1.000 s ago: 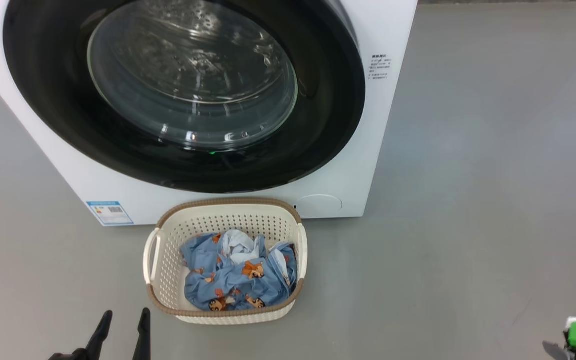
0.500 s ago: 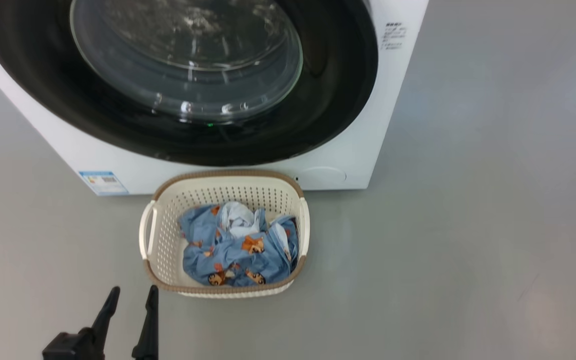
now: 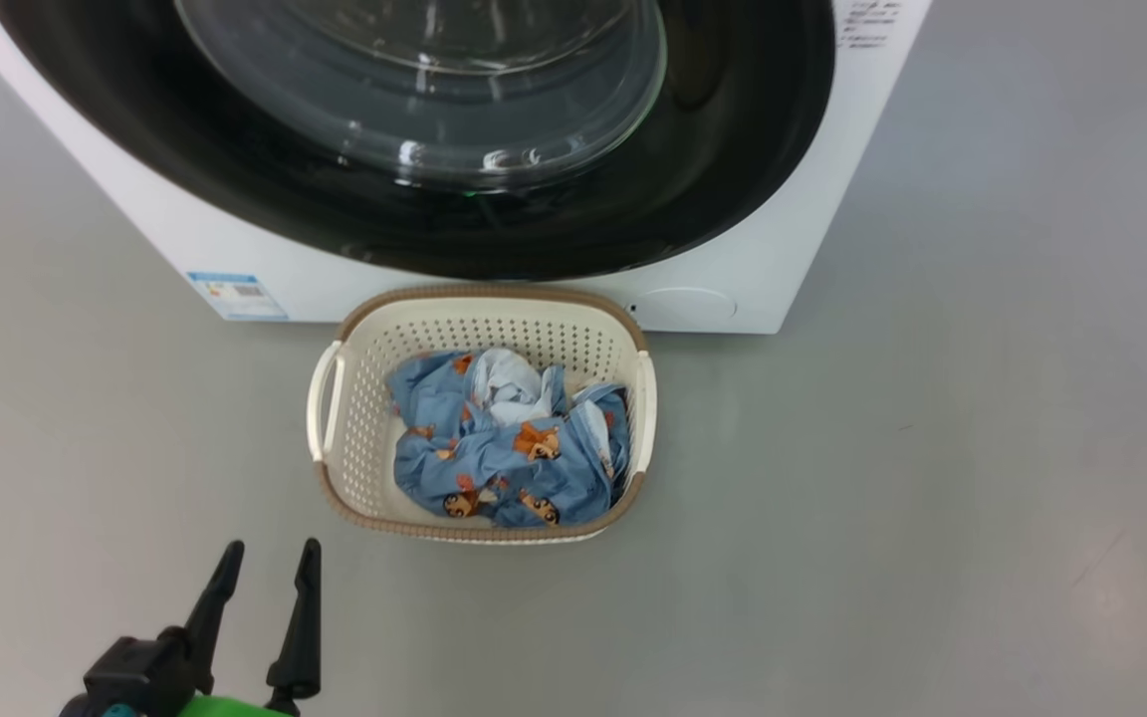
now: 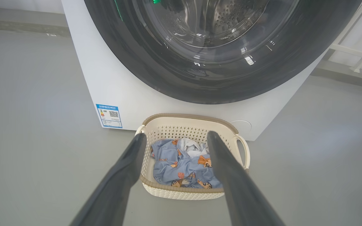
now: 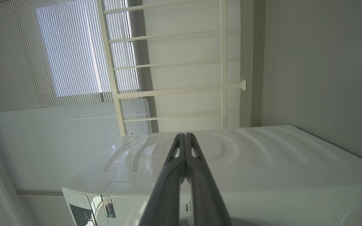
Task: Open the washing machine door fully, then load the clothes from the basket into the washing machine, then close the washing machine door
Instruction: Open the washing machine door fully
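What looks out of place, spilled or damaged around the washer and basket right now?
Nothing stands out. The basket sits upright on the floor before the washing machine, with the clothes all inside it and none over the rim. The door looks shut and undamaged.

Light blue clothes (image 3: 506,466) with orange animal print; cream basket (image 3: 362,448), brown rim.

The left tool (image 3: 272,546) has 2 tapered black fingers (image 3: 301,617).
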Controlling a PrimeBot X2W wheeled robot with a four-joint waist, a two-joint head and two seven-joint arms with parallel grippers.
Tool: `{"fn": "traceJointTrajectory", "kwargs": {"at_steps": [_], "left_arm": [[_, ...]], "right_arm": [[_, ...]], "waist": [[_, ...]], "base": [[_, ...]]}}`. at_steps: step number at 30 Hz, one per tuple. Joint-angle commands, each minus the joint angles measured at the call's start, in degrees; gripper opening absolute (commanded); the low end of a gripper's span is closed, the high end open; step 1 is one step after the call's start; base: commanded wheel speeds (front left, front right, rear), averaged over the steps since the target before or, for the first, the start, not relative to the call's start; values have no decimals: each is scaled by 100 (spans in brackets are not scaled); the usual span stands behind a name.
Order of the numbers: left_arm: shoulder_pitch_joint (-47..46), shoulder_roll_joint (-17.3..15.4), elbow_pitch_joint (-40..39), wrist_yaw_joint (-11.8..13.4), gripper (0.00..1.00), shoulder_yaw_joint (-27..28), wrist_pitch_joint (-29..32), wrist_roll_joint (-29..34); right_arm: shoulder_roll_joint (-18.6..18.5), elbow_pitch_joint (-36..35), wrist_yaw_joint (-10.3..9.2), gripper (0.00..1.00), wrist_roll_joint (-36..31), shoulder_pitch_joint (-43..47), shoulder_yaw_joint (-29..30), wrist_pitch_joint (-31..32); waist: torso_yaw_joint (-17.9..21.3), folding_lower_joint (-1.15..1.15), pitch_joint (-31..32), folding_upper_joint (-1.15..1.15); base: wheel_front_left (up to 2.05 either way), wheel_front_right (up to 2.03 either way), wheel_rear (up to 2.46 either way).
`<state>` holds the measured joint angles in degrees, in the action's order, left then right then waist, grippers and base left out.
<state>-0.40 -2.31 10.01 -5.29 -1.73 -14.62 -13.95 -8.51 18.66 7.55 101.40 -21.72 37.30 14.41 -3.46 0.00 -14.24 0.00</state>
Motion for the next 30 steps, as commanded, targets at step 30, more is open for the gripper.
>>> {"fn": "traceJointTrajectory", "kwargs": {"at_steps": [30], "left_arm": [[-186, -56, -379, 62, 100, 53, -38, 117]], "right_arm": [[-848, 447, -6, 0, -779, -2102, -600, 1825]], "waist": [[-752, 0, -699, 0]], "base": [[0, 0, 0]]}}
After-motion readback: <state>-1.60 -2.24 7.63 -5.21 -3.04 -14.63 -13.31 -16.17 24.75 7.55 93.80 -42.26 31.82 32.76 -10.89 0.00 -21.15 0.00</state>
